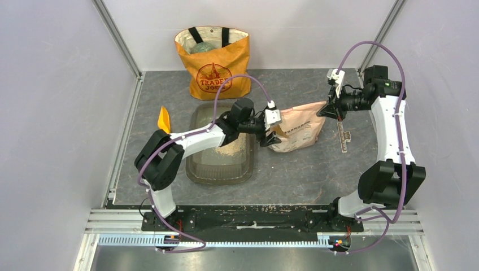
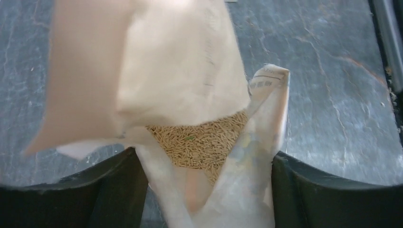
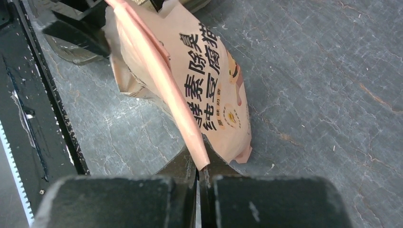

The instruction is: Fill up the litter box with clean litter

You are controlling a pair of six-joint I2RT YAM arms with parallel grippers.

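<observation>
The litter box, a smoky translucent tray, sits on the table left of centre, partly under my left arm. A patch of pale beige clean litter lies in it. The pinkish-tan litter bag hangs between both grippers, just right of the box. My left gripper is closing on the bag's open mouth end near the box's right rim. In the left wrist view the gripper has the bag filling its jaws, with pellet litter showing inside. My right gripper is shut on the bag's sealed seam.
An orange tote bag stands at the back behind the box. An orange scoop lies by the box's left rear corner. A thin strip lies on the table under my right arm. Metal frame rails edge the table.
</observation>
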